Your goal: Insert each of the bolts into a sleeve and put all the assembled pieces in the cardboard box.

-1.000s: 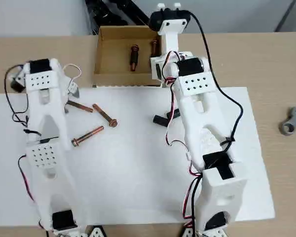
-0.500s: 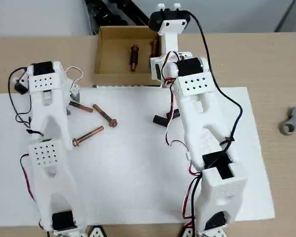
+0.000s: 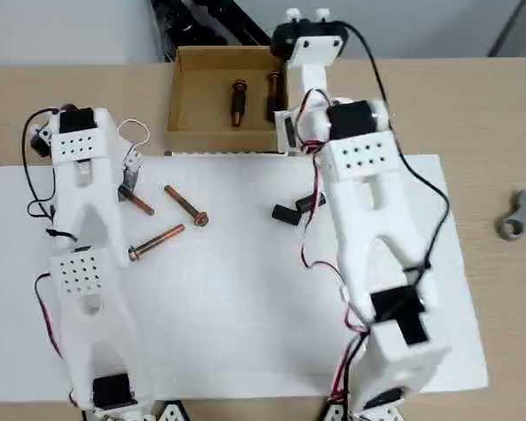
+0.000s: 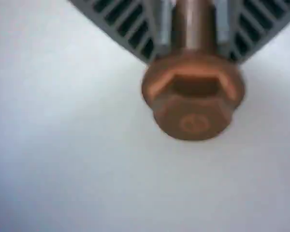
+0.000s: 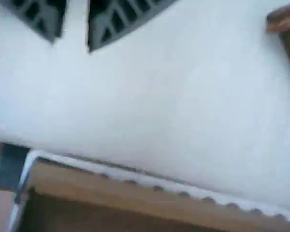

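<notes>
My left gripper (image 4: pixel 195 44) is shut on the shank of a copper bolt (image 4: pixel 192 99), whose hex head pokes out just over the white sheet. From above, that bolt (image 3: pixel 138 203) sits under the left gripper (image 3: pixel 127 178) at the sheet's left. Two more bolts (image 3: pixel 186 204) (image 3: pixel 156 241) lie loose beside it. A black sleeve (image 3: pixel 287 213) lies mid-sheet beside the right arm (image 3: pixel 359 167). The cardboard box (image 3: pixel 186 96) holds two assembled pieces (image 3: pixel 238 101) (image 3: pixel 273 86). My right gripper (image 5: pixel 72 42) hangs over the sheet near the box's front wall (image 5: pixel 135 198), open by a narrow gap and holding nothing.
A white sheet (image 3: pixel 237 316) covers the table between the arms, with free room in its middle and front. A grey part (image 3: pixel 517 215) lies on the bare wood at the far right. A second dark piece (image 3: pixel 309 202) peeks out under the right arm.
The left gripper has closed on the leftmost bolt, which now lies steeper on the sheet. The right arm has swung to the right, away from the box.
</notes>
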